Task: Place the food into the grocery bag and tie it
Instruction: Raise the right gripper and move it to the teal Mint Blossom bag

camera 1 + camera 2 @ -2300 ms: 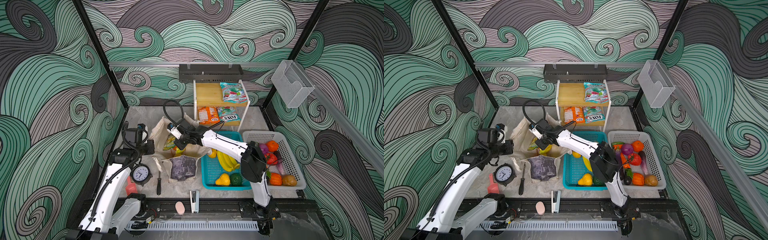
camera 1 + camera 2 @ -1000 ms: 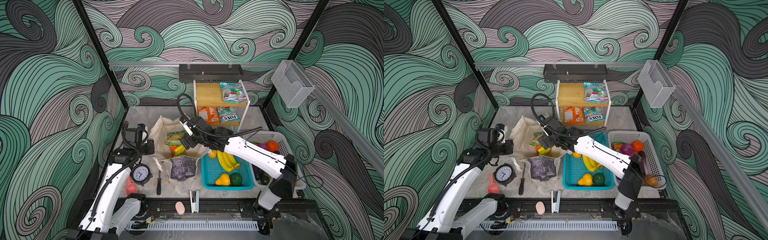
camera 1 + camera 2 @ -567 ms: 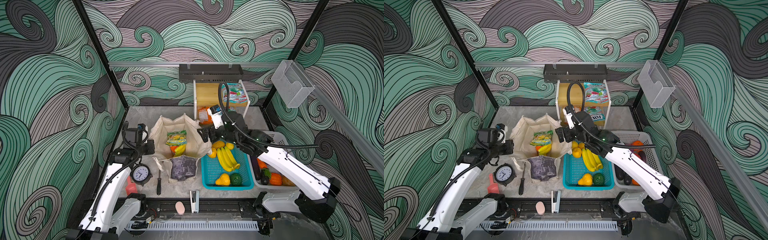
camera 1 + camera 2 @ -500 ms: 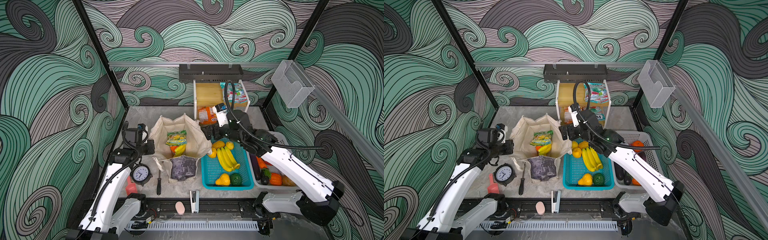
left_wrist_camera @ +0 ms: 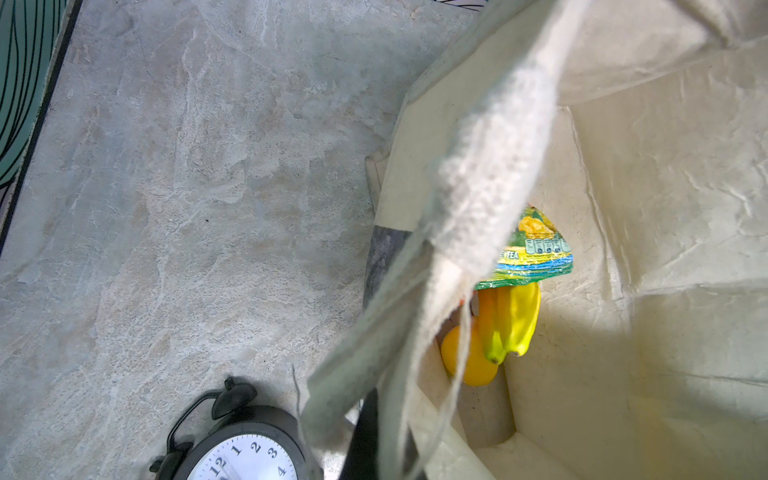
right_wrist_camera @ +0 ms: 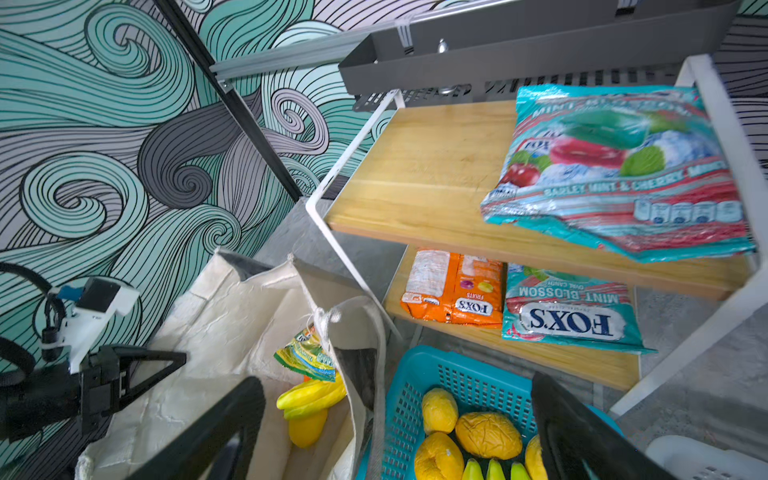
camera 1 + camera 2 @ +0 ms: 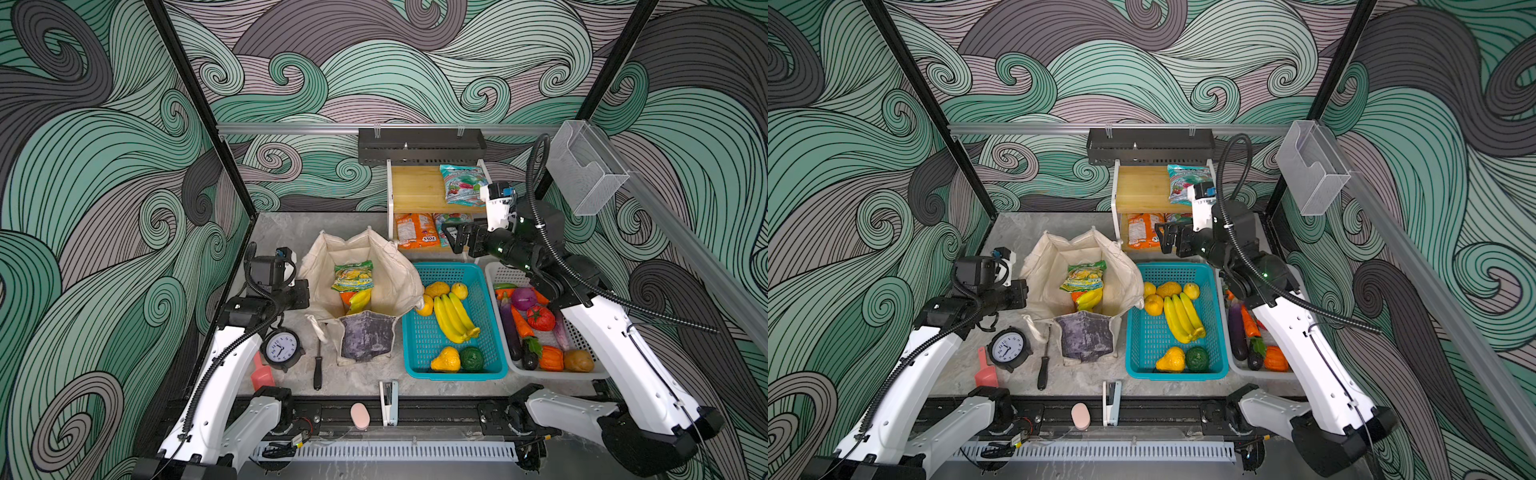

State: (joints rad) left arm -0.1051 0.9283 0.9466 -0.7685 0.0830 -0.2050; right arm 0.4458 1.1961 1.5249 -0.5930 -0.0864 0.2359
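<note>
Right wrist view: right gripper, empty, jaws wide, has swung from cream canvas grocery bag to wooden shelf rack at back edge of worktop, facing teal-red candy packet. Yellow-green glossy packet now in bag. Left gripper stays clamped on bag rim. Next pick likely.

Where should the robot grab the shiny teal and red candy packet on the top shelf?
The teal and red candy packet lies flat, its near edge seemingly overhanging the wooden shelf. Probably pinch that edge from the open front, one jaw above, one below.
</note>
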